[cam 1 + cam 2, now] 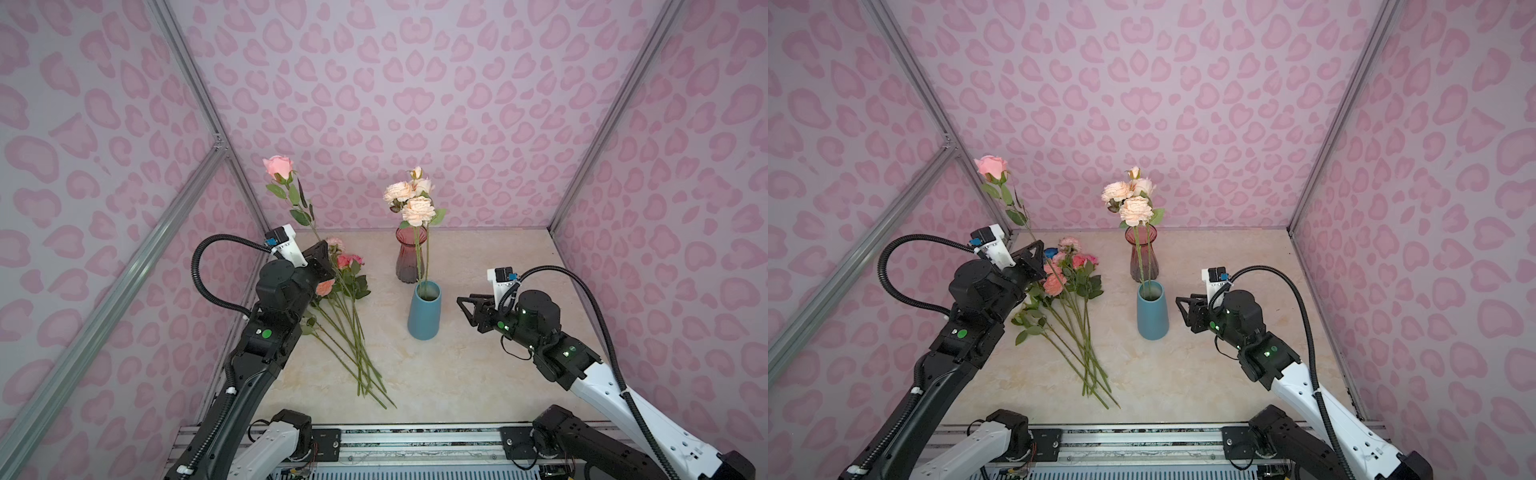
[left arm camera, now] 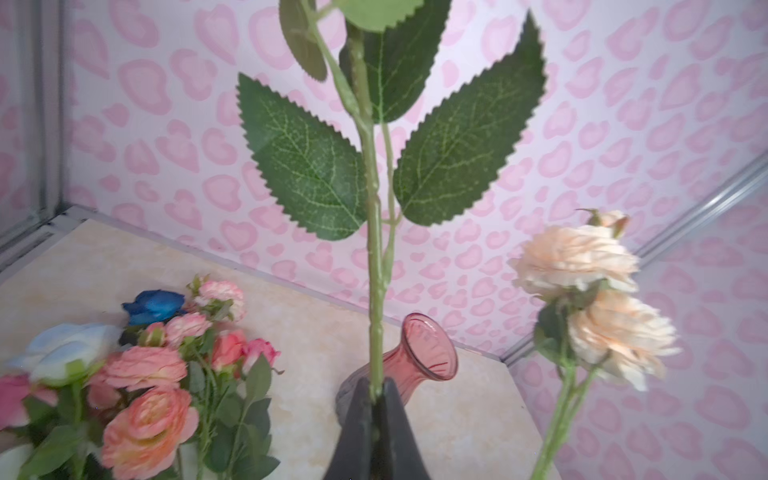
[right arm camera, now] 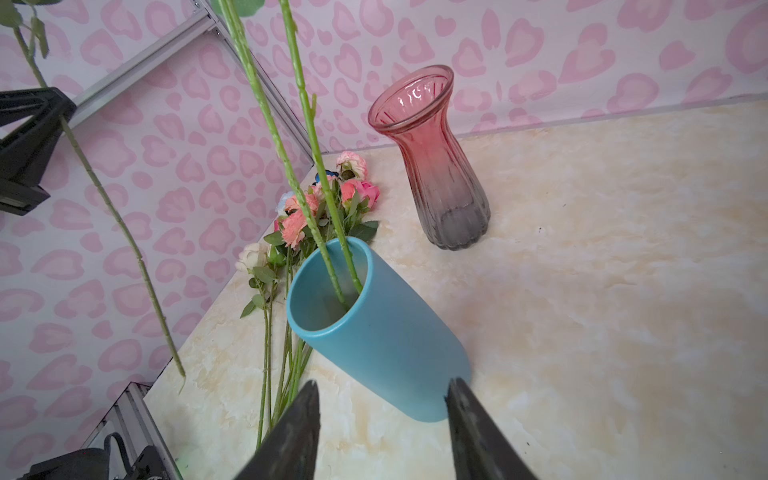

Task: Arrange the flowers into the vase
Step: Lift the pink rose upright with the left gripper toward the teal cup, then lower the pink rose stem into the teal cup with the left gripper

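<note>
My left gripper (image 1: 321,254) (image 1: 1034,255) (image 2: 376,395) is shut on the green stem of a pink rose (image 1: 277,167) (image 1: 991,166). It holds the rose upright above the pile of flowers (image 1: 345,291) (image 1: 1067,282) (image 2: 145,374) lying on the table's left. A blue vase (image 1: 424,320) (image 1: 1152,320) (image 3: 386,340) at mid-table holds two stems with peach blooms (image 1: 415,210) (image 1: 1133,208) (image 2: 582,266). My right gripper (image 1: 465,307) (image 1: 1183,307) (image 3: 382,399) stands open and empty just right of the blue vase.
A red-to-grey glass vase (image 1: 409,257) (image 1: 1142,257) (image 2: 419,353) (image 3: 436,166) stands empty right behind the blue one. Pink patterned walls with metal frame posts close in the marbled table (image 1: 498,257) on three sides.
</note>
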You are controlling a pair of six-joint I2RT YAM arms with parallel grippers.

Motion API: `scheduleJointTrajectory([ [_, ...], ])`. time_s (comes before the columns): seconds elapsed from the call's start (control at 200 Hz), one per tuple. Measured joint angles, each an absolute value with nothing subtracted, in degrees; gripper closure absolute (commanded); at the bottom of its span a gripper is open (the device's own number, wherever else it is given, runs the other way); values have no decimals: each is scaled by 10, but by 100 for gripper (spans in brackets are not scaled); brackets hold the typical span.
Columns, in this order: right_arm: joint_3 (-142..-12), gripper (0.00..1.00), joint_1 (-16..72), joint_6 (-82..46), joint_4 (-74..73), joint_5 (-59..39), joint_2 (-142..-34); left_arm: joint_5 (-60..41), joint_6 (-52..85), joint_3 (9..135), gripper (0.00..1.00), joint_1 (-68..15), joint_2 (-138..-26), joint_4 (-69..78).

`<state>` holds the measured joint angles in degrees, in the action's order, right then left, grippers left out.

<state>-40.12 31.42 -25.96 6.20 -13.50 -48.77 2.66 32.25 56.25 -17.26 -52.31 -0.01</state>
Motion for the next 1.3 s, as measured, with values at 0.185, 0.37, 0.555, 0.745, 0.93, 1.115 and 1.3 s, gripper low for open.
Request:
scheduleJointTrajectory([
  [0.185,-400,49,314,-257,74,-120,-477,-2,260,572,97,-242,-498,55],
  [0.37,-386,49,307,-257,94,-114,-462,-11,178,590,97,-315,-500,88],
  [0.555,-388,49,298,-257,98,-102,-451,-15,124,624,97,-353,-519,120],
  [0.745,-388,49,291,-257,106,-92,-437,-32,83,683,97,-389,-570,156],
  [0.93,-383,49,275,-259,105,-90,-438,-46,70,736,97,-414,-653,190],
  [1.115,-380,49,265,-259,104,-91,-437,-59,80,787,97,-434,-744,227],
  [1.3,-363,48,253,-263,104,-96,-416,-77,80,820,97,-452,-814,250],
])
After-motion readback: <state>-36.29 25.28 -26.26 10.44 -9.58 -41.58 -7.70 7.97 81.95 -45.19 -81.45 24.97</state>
